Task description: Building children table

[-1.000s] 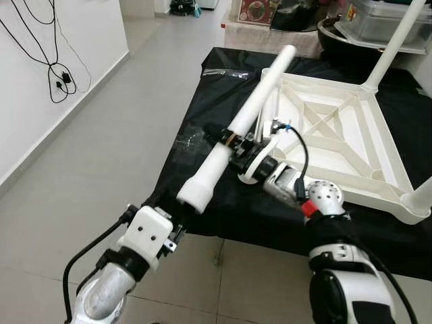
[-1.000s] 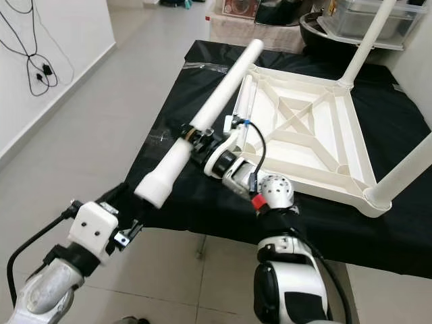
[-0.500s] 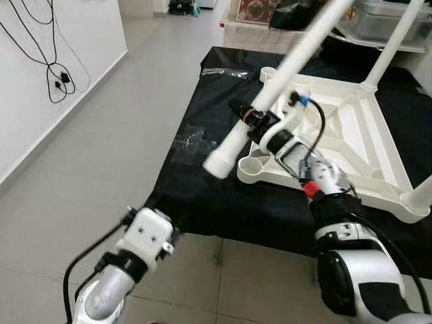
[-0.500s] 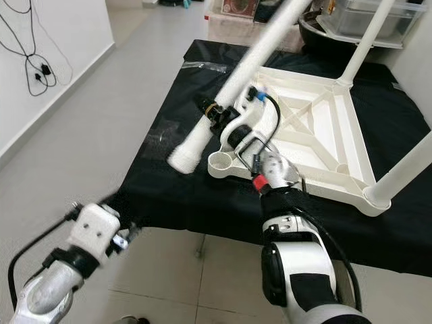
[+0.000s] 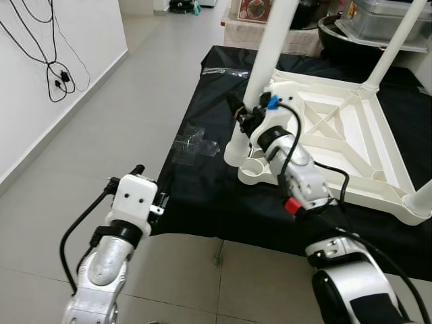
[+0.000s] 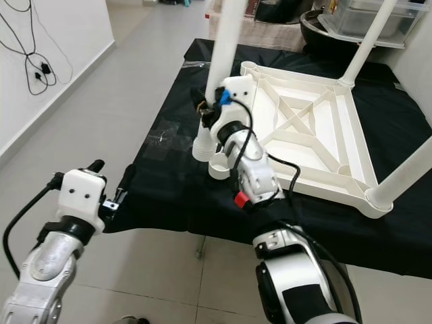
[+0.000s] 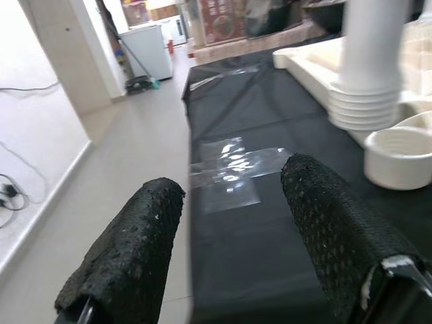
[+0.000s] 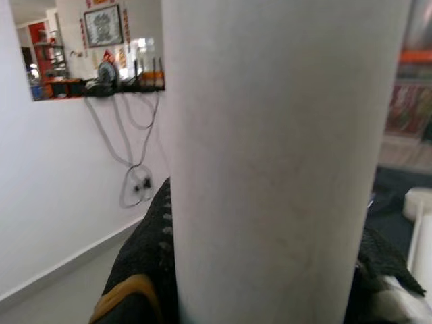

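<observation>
Table leg (image 5: 266, 64), a white plastic tube, is clamped between the two black fingers of the right gripper (image 5: 244, 116) and stands nearly upright. In the right wrist view the leg (image 8: 277, 162) crosses between the fingers (image 8: 145, 256), which press against both of its sides. The ribbed lower end of the leg (image 7: 364, 108) sits just above and beside a round corner socket (image 7: 398, 155) of the tabletop, at that socket's outer edge; whether the two touch cannot be determined.

The tabletop (image 5: 337, 145) is a white plastic panel lying upside down on a black cloth (image 5: 202, 189), with its underside ribs facing up. The held leg is at the tabletop's near-left corner. A second leg (image 5: 395, 47) stands seated in the far corner, and a third leg (image 5: 422, 196) rises from the near-right corner.

The left gripper (image 7: 229, 229) hovers with its fingers spread apart and nothing between them, at the near-left edge of the cloth, well apart from the leg. A strip of clear tape (image 7: 233, 158) lies on the cloth ahead of it.

Beyond the cloth are grey floor tiles (image 5: 101, 155), a white wall with black cables (image 5: 57, 74), and storage boxes (image 5: 385, 17) behind the work area.
</observation>
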